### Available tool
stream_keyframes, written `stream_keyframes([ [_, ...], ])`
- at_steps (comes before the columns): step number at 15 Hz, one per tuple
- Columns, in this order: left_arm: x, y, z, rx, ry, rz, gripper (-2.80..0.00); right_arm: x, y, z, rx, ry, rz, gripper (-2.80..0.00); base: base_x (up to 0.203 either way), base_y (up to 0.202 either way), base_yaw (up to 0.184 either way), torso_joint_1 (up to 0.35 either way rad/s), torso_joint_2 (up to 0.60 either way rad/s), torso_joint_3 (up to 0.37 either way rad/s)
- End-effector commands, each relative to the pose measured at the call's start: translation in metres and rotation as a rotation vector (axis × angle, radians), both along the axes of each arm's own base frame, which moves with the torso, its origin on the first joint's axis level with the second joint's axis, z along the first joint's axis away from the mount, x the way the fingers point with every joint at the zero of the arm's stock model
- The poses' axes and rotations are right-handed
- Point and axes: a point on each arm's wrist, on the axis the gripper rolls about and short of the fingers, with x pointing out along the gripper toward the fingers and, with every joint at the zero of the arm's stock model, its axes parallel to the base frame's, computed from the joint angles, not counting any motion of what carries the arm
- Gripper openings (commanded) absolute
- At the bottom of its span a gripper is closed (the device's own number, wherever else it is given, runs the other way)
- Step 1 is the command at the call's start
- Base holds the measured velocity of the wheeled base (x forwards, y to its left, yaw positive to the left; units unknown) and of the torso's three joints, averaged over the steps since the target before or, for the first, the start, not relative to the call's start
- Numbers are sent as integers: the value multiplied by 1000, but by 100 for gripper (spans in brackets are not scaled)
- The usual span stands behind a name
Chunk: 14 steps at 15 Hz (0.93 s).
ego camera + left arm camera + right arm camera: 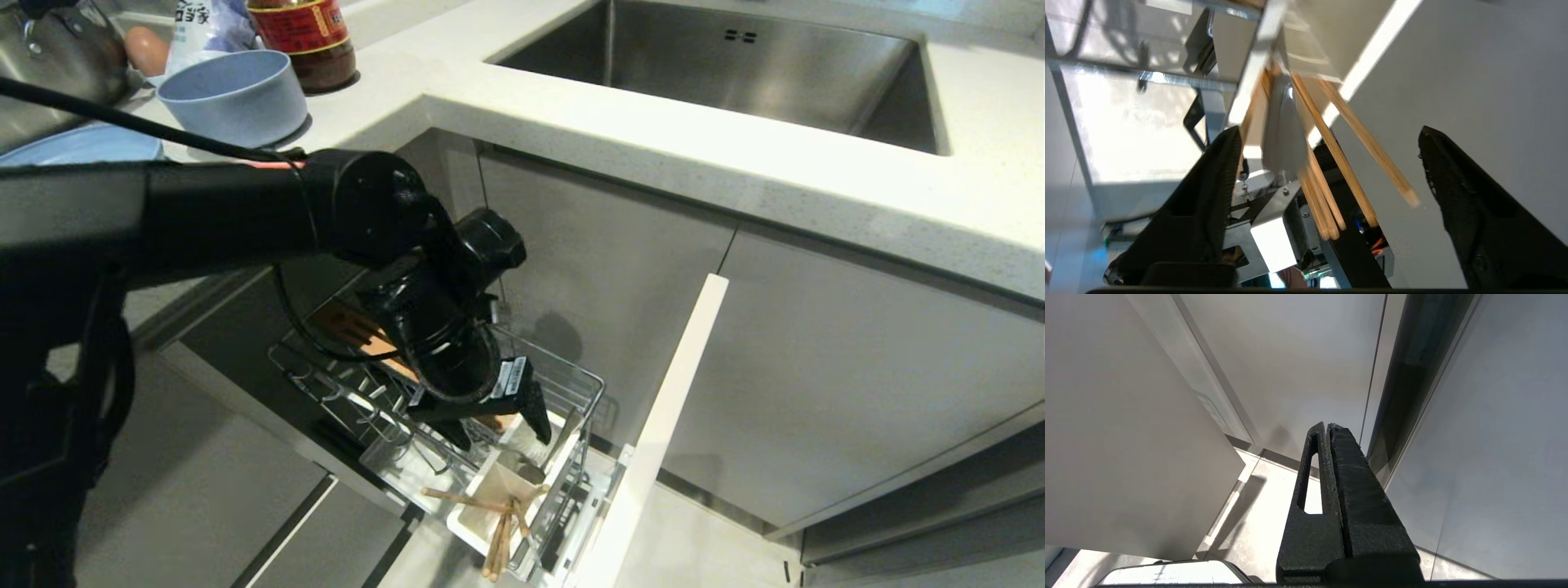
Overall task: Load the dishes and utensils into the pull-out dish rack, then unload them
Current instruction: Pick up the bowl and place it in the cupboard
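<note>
Pull-out dish rack point(343, 392) stands drawn out from under the surface point(735, 171), its narrow pale cabinet front point(661, 441) at the near-right end. White utensil cup point(498, 490) sits at the rack's near end, just inside the front panel; it holds wooden chopsticks point(498, 535), which lean out over the cup's near lip, plus a metal utensil point(522, 465), type not clear. Left wrist view: chopsticks point(1331, 155) fan out of the cup with a grey blurred utensil point(1284, 134) beside them. Plate prongs in the rack's far section carry no dish that can be seen; part is hidden behind the arm. Left pincer point(498, 429) hangs over the rack just far of the cup, fingers point(1208, 204) spread wide, nothing between them, clear of the chopsticks. Right pincer point(1331, 465) is parked low beside the cabinet doors, fingers pressed together, empty. Pale blue bowl point(233, 98) stands empty on the surface far-left, near its edge; pale blue plate point(82, 147) lies just left of it, partly hidden by the arm. Brown-capped sauce bottle point(306, 41) behind the bowl. Steel sink point(735, 73) far-right. Open room: floor to the right of the front panel, btwn it and the closed doors.
</note>
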Motion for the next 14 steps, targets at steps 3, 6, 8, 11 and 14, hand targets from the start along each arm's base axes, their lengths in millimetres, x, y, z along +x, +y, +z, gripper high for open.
stream_keyframes([
  [3,-40,31,62,-98,-134,5,-280,0,0,0,0,-5,0,-280,0,0,0,0,0,0],
  [6,-65,51,93,-107,-257,34,-280,0,0,0,0,-5,0,-280,0,0,0,0,0,0],
  [8,-84,66,113,-130,-335,52,-280,0,0,0,0,-5,0,-280,0,0,0,0,0,0],
  [11,-116,91,140,-168,-461,82,-280,0,0,0,0,-5,0,-280,0,0,0,0,0,0],
  [14,-144,117,165,-174,-658,167,-280,0,0,0,0,-5,0,-280,0,0,0,0,0,0],
])
